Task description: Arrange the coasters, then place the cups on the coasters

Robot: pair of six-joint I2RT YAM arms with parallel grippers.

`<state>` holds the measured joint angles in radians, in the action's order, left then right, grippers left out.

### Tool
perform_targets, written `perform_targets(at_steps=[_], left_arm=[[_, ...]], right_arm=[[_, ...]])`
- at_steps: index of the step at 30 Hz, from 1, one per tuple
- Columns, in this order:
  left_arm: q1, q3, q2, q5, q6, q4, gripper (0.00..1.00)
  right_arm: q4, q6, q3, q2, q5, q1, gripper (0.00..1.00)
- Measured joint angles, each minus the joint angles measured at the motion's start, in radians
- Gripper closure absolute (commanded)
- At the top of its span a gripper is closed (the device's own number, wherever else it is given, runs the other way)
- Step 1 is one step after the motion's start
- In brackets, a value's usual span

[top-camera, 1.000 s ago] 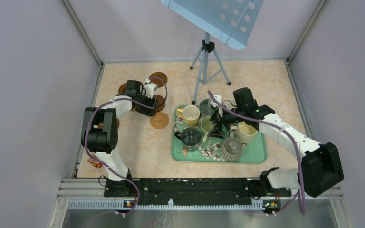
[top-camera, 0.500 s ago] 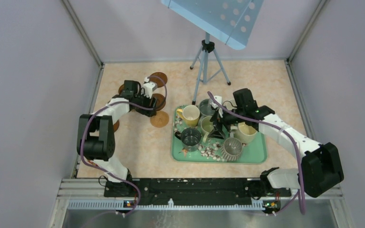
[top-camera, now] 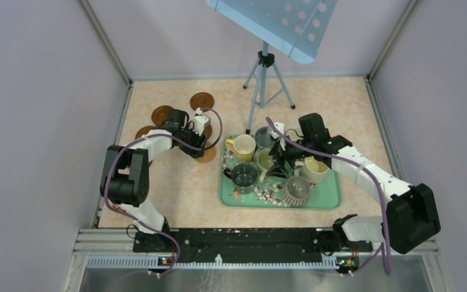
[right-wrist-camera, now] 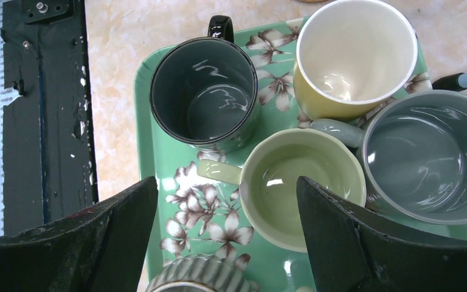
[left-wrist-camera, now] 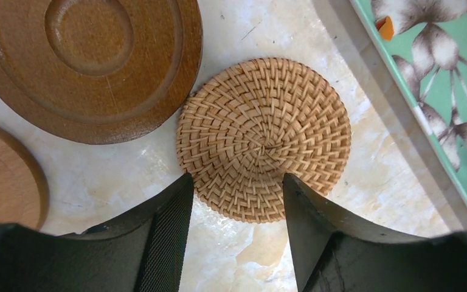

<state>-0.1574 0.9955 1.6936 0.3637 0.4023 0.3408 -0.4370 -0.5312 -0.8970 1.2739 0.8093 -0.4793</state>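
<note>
Gently lower your left pincer (left-wrist-camera: 237, 182), jaws apart, squarely astride the woven coaster (left-wrist-camera: 264, 121) beside the tray (left-wrist-camera: 456, 79); your right pincer (right-wrist-camera: 226, 182), also apart, hangs over the pale green mug (right-wrist-camera: 304, 182).

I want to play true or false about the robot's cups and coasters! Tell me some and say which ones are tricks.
1. The mugs sit on a green flowery tray. True.
2. The left gripper is holding a yellow mug. False: it is open and empty, right above a woven coaster.
3. The right gripper is open over the pale green mug. True.
4. Every mug stands on its own coaster. False: all the mugs in view stand on the tray, none on a coaster.
</note>
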Motion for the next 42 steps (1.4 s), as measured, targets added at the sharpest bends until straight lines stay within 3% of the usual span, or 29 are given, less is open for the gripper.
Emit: perform_targets(at_steps=[9,19,33,42], left_arm=[[0.008,-0.089,-0.069,-0.054,0.082,-0.022,0.41],[0.115,-0.121,-0.119,-0.051,0.148,0.047,0.42],[0.098,-0.182,-0.197,-0.009,0.206,0.143,0.42],[0.099,-0.141,-0.197,0.06,0.203,0.23,0.28]], right_arm=[[0.0,0.0,0.0,-0.005,0.0,0.0,0.17],[0.0,0.0,0.0,-0.014,0.0,0.0,0.17],[0.0,0.0,0.0,-0.014,-0.001,0.0,0.17],[0.0,0.0,0.0,-0.014,-0.003,0.0,0.17]])
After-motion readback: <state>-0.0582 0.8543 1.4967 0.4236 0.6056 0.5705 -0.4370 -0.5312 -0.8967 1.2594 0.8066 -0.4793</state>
